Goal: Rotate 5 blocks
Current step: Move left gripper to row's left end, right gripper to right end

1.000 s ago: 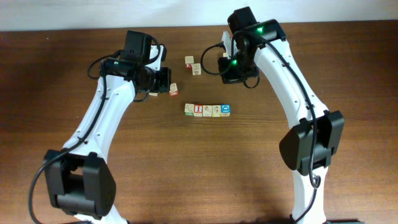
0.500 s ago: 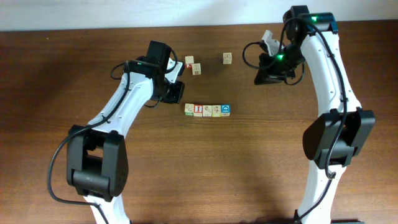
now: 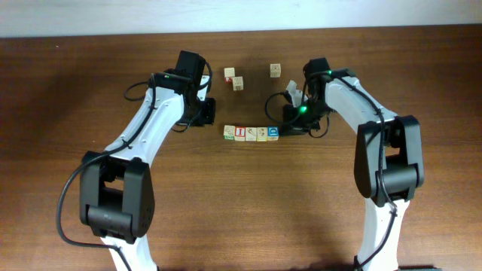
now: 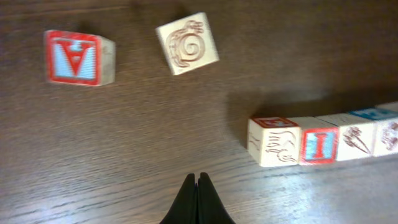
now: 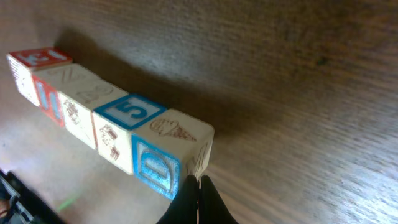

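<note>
Five pale wooden blocks lie in a touching row (image 3: 251, 133). The green-edged block (image 3: 229, 132) is at its left end, the red-printed "I" block (image 3: 240, 133) is beside that, and the blue-faced block (image 3: 273, 133) is at the right end. My right gripper (image 5: 199, 182) is shut and empty. Its tips rest against the near corner of the blue-faced end block (image 5: 163, 160), next to the blue "5" block (image 5: 133, 112). My left gripper (image 4: 198, 178) is shut on nothing. It hovers over bare wood, short of the row's left end block (image 4: 272, 142) and apart from it.
Five loose cubes lie behind the row, among them a red-and-blue-faced one (image 3: 230, 74) (image 4: 77, 57), a spiral-printed one (image 3: 239, 83) (image 4: 186, 43), and a plain one (image 3: 276, 70). Dark wooden tabletop (image 3: 248, 196) stretches toward the front.
My right arm swung out to the far right, then came back down to the right end of the row with its gripper shut. My left arm came down toward the row's left end.
</note>
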`<state>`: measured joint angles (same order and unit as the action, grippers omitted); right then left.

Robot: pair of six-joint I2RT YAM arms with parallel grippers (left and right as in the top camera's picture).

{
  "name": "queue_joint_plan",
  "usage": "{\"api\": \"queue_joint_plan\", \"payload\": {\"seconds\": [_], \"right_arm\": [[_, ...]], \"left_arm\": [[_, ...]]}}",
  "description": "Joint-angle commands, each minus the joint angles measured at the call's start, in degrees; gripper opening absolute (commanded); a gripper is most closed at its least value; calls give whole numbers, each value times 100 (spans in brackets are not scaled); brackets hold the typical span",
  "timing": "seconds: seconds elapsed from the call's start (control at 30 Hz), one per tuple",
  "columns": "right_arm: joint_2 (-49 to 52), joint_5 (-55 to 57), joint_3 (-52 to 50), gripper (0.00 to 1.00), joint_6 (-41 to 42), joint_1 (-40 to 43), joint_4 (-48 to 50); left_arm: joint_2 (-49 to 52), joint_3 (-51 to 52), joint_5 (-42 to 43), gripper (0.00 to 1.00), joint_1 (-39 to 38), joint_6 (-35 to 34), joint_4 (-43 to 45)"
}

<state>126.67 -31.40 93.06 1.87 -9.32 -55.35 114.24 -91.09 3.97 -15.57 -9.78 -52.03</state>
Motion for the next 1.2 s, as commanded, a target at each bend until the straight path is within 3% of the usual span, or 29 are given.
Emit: {"api": "queue_joint_plan", "payload": {"seconds": [0.0,0.47,0.7,0.97,1.17], "right_arm": [[-72,57,-310,4,240,-7,236],[-74,52,-472,4,286,105,616],[-76,-684,-472,4,-247,227,501],[-96,-955,-472,4,-313,162,315],[-96,-911,-472,4,-289,70,267]], "left_arm": [[52,-46,-254,0,46,-262,-11],[59,-46,-334,0,35,-262,92],[59,-46,-332,0,35,-262,138],[59,-46,-330,0,35,-264,98],[59,-46,-79,0,35,-584,-2]]}}
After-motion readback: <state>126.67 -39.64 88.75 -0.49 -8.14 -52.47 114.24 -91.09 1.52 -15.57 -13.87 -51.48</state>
